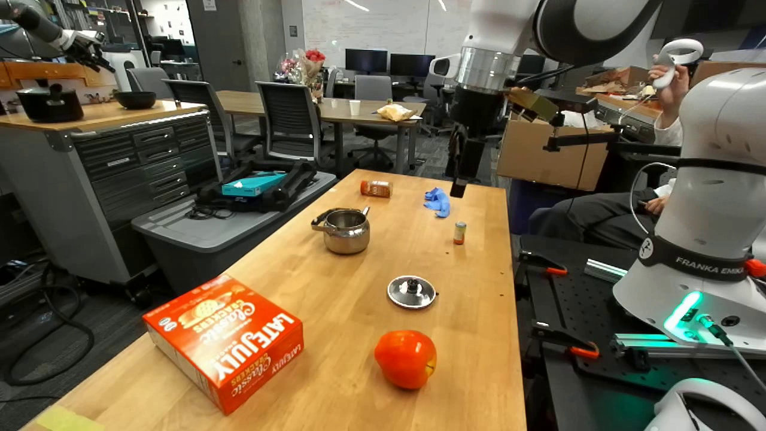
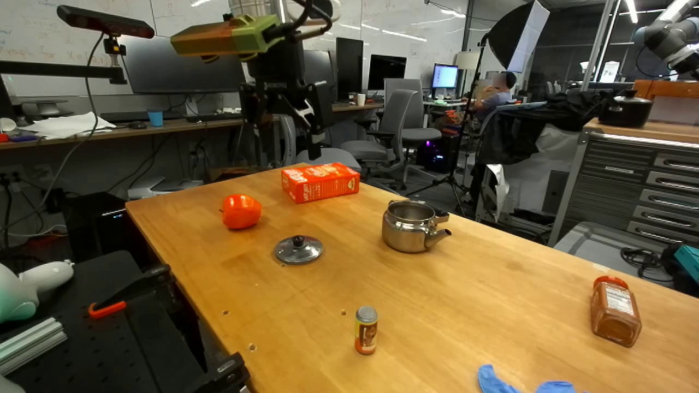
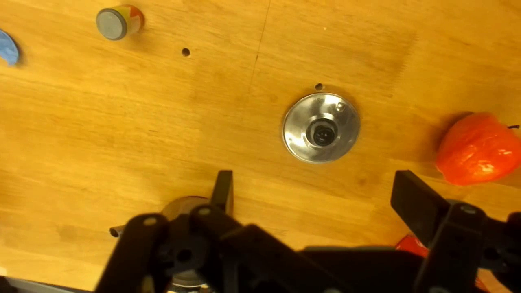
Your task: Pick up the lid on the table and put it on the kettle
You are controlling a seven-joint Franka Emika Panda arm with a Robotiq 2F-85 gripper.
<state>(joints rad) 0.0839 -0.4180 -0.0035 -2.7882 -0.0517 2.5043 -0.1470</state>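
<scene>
The lid, a shiny silver disc with a black knob, lies flat with its knob up on the table; it shows in both exterior views [image 1: 412, 293] [image 2: 298, 251] and in the wrist view [image 3: 321, 148]. The kettle, a squat silver pot with an open top, spout and dark handle, stands upright in both exterior views [image 1: 347, 236] [image 2: 407, 232]. In the wrist view the kettle [image 3: 181, 206] is mostly hidden behind a finger. My gripper is open and empty, high above the table, in both exterior views [image 1: 459, 173] [image 2: 289, 152]; in the wrist view its fingertips [image 3: 313, 175] are below the lid in the picture.
A red pepper [image 1: 407, 359] lies near the lid. A red cracker box [image 2: 321, 183] is at the table end. A small can [image 2: 366, 330], a blue glove [image 1: 437, 202] and a spice bottle [image 2: 615, 311] are toward the opposite end.
</scene>
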